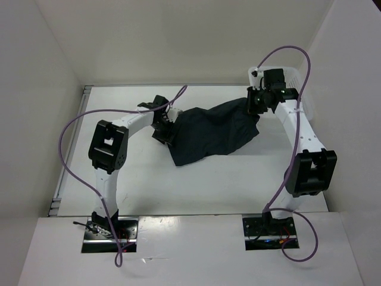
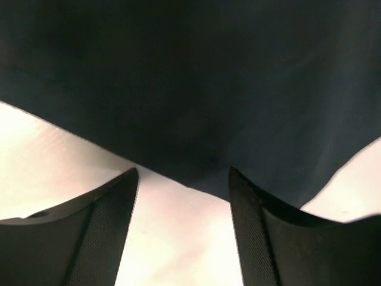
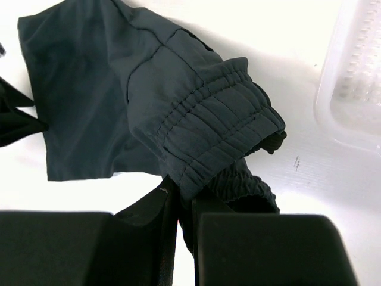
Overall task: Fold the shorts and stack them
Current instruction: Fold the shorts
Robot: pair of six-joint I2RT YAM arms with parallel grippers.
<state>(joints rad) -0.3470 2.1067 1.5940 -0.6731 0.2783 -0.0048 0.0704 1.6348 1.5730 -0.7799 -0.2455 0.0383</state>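
Note:
The dark shorts lie spread across the middle of the white table, stretched from left to right. My right gripper is shut on the gathered elastic waistband at the shorts' right end and holds it well above the table. My left gripper is at the shorts' left edge, open, its jaws apart over bare table with the fabric's hem just beyond the fingertips. Nothing sits between the left jaws. The shorts' underside is hidden.
A white plastic lattice basket stands at the far right behind my right arm; it also shows in the right wrist view. White walls enclose the table on the left, back and right. Purple cables loop over both arms.

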